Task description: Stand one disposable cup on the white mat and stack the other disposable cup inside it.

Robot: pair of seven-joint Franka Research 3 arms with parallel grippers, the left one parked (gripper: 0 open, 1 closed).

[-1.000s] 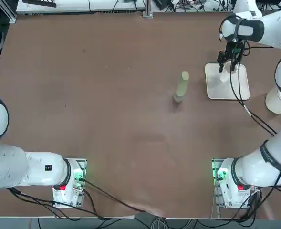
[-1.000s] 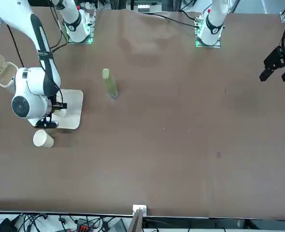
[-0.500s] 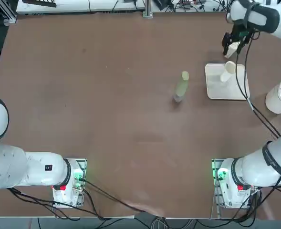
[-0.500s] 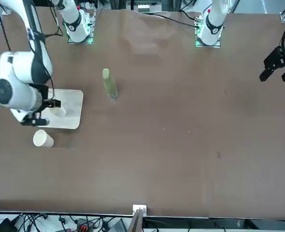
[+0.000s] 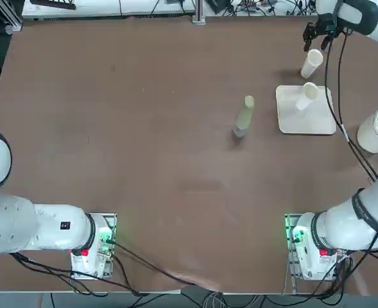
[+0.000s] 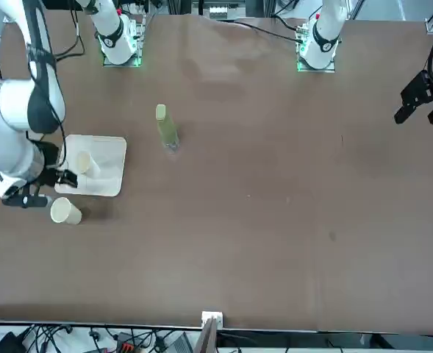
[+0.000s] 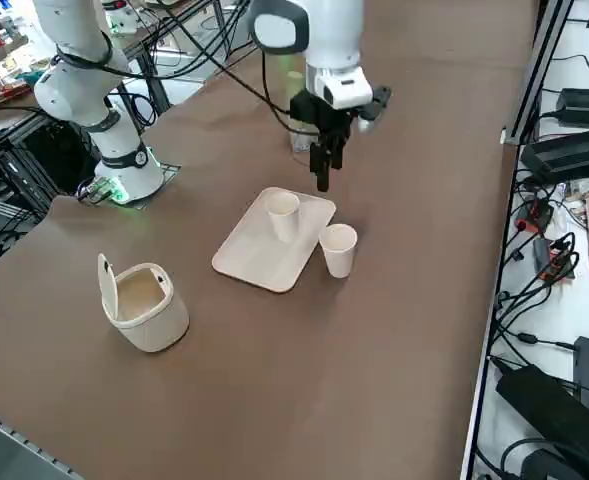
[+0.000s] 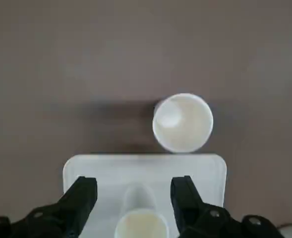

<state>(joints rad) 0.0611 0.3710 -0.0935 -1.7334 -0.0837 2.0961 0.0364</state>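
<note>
one disposable cup stood upright on the white mat, mouth up, near the mat's far edge as seen from the robot. nothing showed inside it in the right side view. the second disposable cup stood on the bare brown table just beyond that far edge of the mat, also upright with its mouth open; the wrist view looked straight down into it and its pale inside held nothing. the two cups stood close together but apart, with the mat's edge between them.

the right gripper hung in the air above the far end of the mat, well clear of both cups. its black fingers were spread to a medium gap with nothing between them, and in the wrist view the rim of the cup on the mat showed low down in that gap.

to the robot's right of the mat, a round cream-white container sat on the table with its flip lid tilted up; its inside looked tan, and i could not tell whether anything lay in it. a slim pale green bottle stood on the table to the left of the mat, well apart from it.
</note>
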